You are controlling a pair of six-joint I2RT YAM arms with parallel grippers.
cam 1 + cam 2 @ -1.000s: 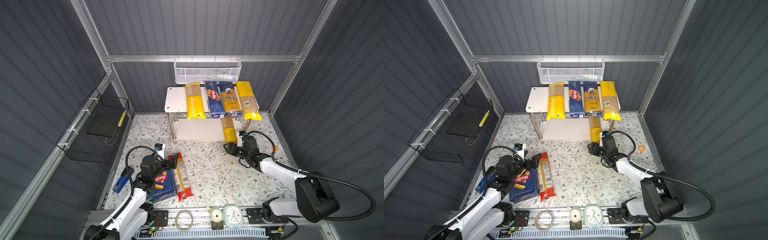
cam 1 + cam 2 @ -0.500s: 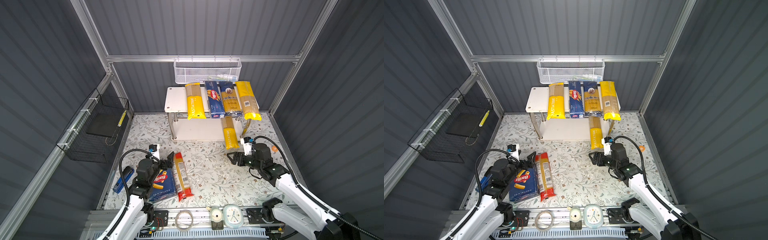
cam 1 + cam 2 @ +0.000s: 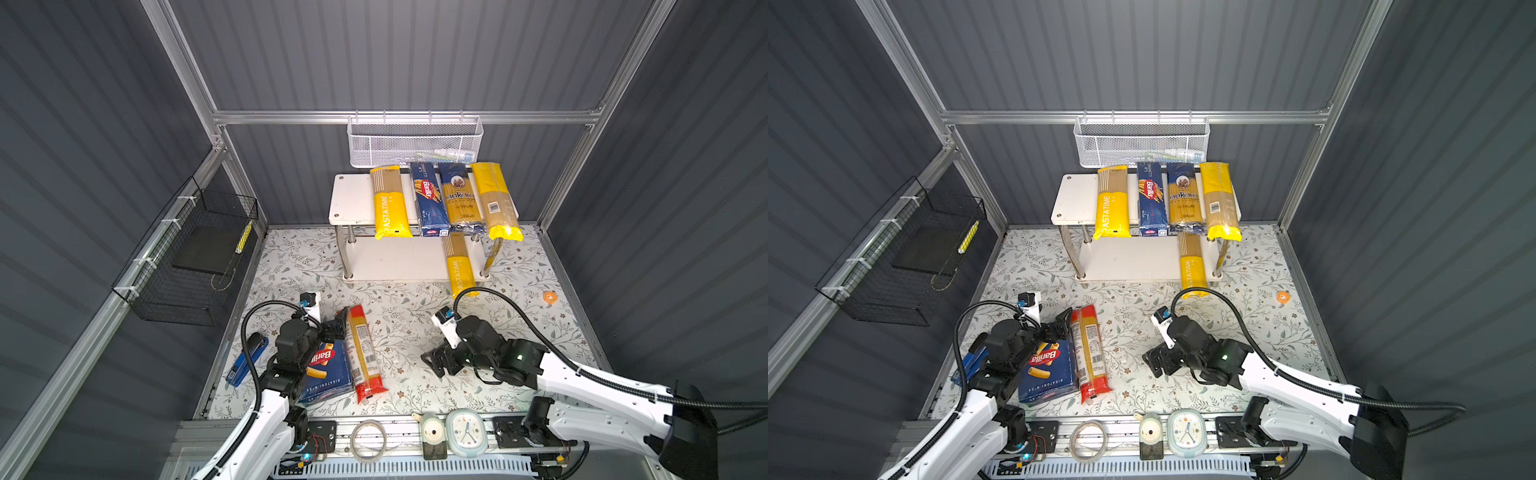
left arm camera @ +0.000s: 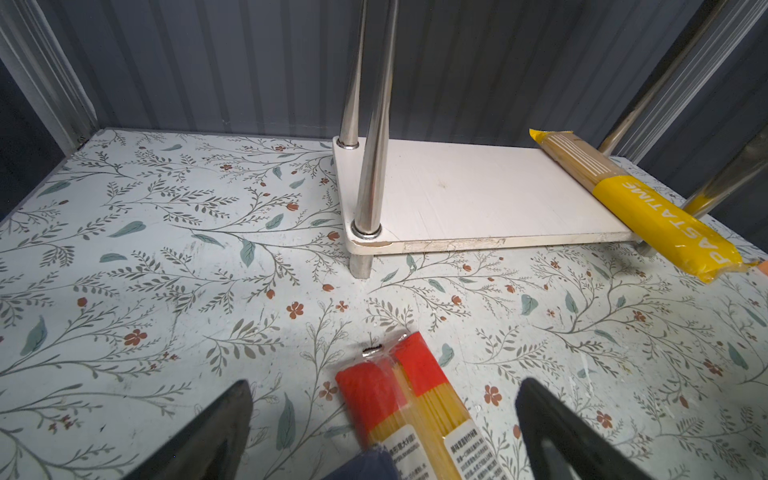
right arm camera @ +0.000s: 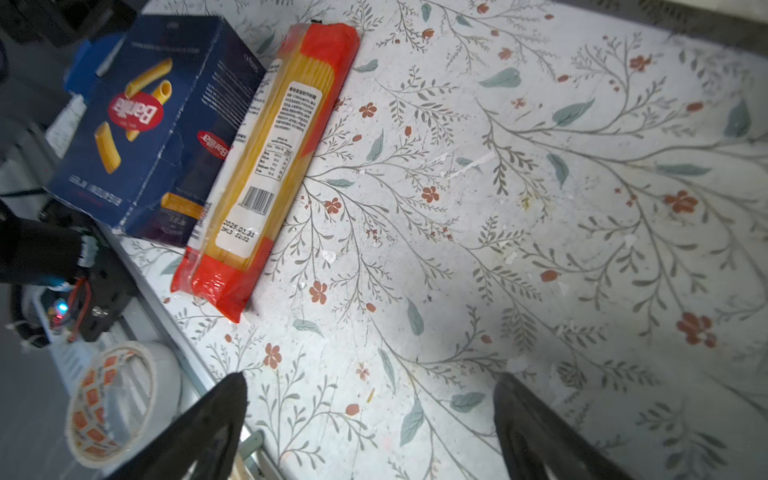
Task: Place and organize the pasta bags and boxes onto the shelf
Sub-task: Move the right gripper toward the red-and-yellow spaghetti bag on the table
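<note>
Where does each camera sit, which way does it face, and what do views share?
Top views: high over the front edge, looking down and back at the shelf; left arm, left gripper, right arm, right gripper show.
Left wrist: on the left arm, facing the lower board; open fingers flank the red-ended bag.
Right wrist: on the right arm, looking down at the rigatoni box; open fingers show.
Shared: all views show the red-ended bag.

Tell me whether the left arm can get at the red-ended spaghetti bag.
Probably yes: the left gripper hangs open over the red-ended bag, nothing covering it, though the rigatoni box lies close alongside.
</note>
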